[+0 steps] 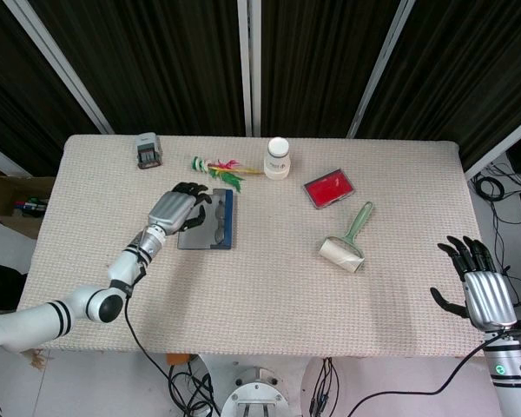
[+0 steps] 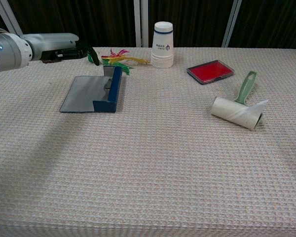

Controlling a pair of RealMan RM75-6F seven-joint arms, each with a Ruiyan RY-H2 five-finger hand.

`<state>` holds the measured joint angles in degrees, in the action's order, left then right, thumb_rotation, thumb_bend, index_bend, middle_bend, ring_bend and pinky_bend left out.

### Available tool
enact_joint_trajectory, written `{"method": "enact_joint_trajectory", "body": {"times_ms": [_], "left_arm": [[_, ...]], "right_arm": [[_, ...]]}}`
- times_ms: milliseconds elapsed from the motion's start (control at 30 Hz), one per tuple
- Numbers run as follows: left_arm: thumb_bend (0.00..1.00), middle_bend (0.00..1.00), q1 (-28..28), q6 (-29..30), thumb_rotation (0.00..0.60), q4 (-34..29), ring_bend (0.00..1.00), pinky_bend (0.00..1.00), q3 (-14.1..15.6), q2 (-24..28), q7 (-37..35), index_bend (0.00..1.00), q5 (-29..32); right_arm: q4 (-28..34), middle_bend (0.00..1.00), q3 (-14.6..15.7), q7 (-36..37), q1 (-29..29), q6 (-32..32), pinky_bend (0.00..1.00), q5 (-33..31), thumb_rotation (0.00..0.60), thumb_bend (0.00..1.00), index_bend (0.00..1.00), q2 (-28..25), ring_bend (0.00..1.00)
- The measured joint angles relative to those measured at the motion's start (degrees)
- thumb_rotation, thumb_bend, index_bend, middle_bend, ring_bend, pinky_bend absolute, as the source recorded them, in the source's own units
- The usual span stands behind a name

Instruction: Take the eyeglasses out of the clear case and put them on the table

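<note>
Eyeglasses themselves we cannot make out in either view; what we see is the clear case (image 2: 91, 94) lying open on the left part of the counter (image 1: 260, 304), its blue-edged half raised and its flat half spread toward the left. From the chest we get that open shape plainly. From the head we find the left hand (image 1: 181, 209) over the case, hiding a small part of it; its fingers look bent above the case, though we cannot tell whether they hold anything. Behind the case lie a feathered shuttlecock (image 2: 117, 58) and a stack of paper cups (image 2: 162, 45), and only the head view shows a small grey stamp (image 1: 148, 149). To the right sit a red ink pad (image 2: 210, 71) and a lint roller (image 2: 239, 106). The right hand (image 1: 482, 287) hangs off the counter's right edge, fingers spread and holding nothing.
</note>
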<state>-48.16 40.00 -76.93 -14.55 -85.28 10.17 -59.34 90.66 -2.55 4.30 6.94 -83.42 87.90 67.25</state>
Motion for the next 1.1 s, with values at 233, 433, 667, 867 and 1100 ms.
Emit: {"method": "enact_joint_trajectory", "body": {"times_ms": [233,433,667,867,1100], "left_arm": [[0.67,0.10,-1.73,1.09,0.000,-0.46,0.05,0.08,0.39,-0.85,-0.05,0.26,-2.65],[0.65,0.08,-5.72,-0.01,0.000,1.87,0.05,0.07,0.12,-4.04,1.92,0.27,-3.18],[0.65,0.06,-11.19,-3.58,0.000,10.04,0.05,0.07,0.31,-9.09,7.93,0.29,2.18],[0.64,0.06,-14.04,-5.12,0.000,14.94,0.04,0.07,1.91,-12.53,13.57,0.30,8.66],[0.64,0.05,-14.91,-3.78,0.000,18.09,0.04,0.07,3.66,-13.86,18.39,0.32,13.96]], "right_arm": [[0.21,0.12,-0.10,-0.54,0.03,0.06,0.07,0.01,0.600,0.18,0.19,0.13,0.00],[0.38,0.12,-0.28,-0.31,-0.41,-0.65,0.07,-0.27,0.600,0.18,0.19,-0.07,0.00],[0.03,0.12,-0.49,0.15,-0.52,-0.47,0.07,-0.69,0.600,0.18,0.19,-0.18,0.00],[-0.31,0.12,-0.62,0.57,-0.47,-0.18,0.07,-0.94,0.600,0.18,0.19,0.00,0.00],[-0.36,0.12,-0.50,0.59,-0.65,-0.47,0.07,-0.61,0.600,0.18,0.19,0.13,0.00]]}}
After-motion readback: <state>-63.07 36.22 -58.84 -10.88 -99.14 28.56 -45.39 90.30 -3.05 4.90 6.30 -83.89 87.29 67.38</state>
